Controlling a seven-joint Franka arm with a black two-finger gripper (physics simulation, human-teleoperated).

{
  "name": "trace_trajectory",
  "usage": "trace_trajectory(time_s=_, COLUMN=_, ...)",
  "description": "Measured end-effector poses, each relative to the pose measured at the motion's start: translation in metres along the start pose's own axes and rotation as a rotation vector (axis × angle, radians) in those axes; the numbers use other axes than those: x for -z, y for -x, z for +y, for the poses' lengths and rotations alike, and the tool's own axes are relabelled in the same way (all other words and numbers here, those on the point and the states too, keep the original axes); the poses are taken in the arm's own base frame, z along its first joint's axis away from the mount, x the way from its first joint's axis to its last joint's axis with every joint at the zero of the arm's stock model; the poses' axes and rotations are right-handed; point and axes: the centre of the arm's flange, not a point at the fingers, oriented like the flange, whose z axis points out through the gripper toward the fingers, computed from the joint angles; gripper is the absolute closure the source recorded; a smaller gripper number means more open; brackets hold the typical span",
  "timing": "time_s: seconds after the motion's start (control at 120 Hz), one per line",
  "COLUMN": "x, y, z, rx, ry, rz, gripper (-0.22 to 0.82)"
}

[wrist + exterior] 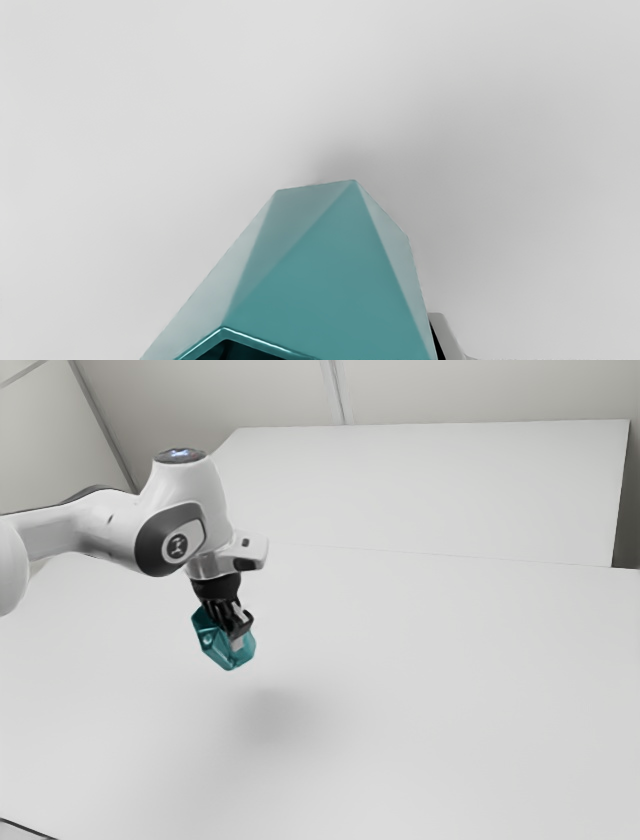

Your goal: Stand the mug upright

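In the exterior view my gripper is held above the white table, shut on the teal faceted mug. The mug hangs tilted off the surface, its blurred shadow falling on the table below. From the wrist view, the faceted side of the mug faces the camera, and part of its rim and dark opening lies at the bottom edge. One fingertip of my gripper shows beside the mug's wall; the other is hidden. The handle cannot be made out.
Behind the table, a second pale raised surface stands in the exterior view's upper part, against light walls. A dark thin edge crosses the exterior view's lower left corner.
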Motion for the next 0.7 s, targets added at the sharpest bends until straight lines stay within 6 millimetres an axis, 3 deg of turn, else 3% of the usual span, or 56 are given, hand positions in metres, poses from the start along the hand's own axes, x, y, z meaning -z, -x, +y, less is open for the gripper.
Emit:
trace_trajectory(time_s=0.2, x=-0.027, y=0.001, z=-0.016, rx=0.049, ry=-0.033, rz=-0.030, gripper=0.78)
trace_trajectory(time_s=0.458, x=-0.068, y=-0.013, z=-0.017, rx=0.059, ry=-0.044, rz=-0.021, gripper=0.78)
trace_trajectory(time_s=0.7, x=-0.080, y=-0.022, z=-0.015, rx=0.065, ry=-0.052, rz=0.007, gripper=0.78)
